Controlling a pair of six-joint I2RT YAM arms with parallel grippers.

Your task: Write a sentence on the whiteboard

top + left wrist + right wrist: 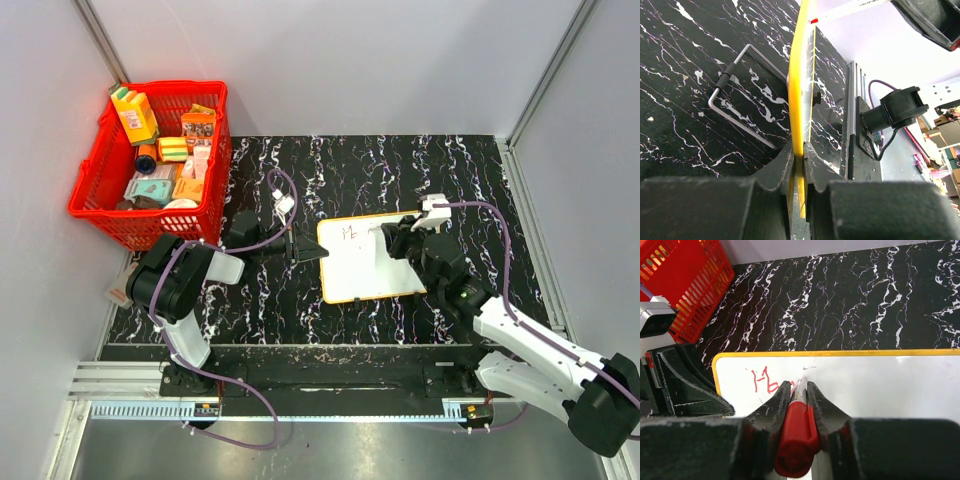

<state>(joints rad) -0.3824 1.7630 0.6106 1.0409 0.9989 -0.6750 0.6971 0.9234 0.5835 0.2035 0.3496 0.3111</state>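
Whiteboard (372, 268): raised off the table (260, 300) at a slant, between the two grippers; long axis running left to right.
Left gripper (799, 150): clenched on the whiteboard's left edge, orange-yellow rim pinched between both fingers; serves as a clamp.
Right gripper (799, 385): closed around a red marker (796, 435), over the whiteboard's far-left quarter.
Sentence (762, 381): only an "H" and the start of a second letter, in red, near the whiteboard's far-left corner.
Key relation: marker tip at the whiteboard surface just right of the last stroke; contact not confirmable. Blank whiteboard extends rightward along the long axis, away from the left gripper.
Nearer arm: right.
Stage: judged early; most of the writing not yet done.
Red basket (120, 225): well left of the whiteboard.
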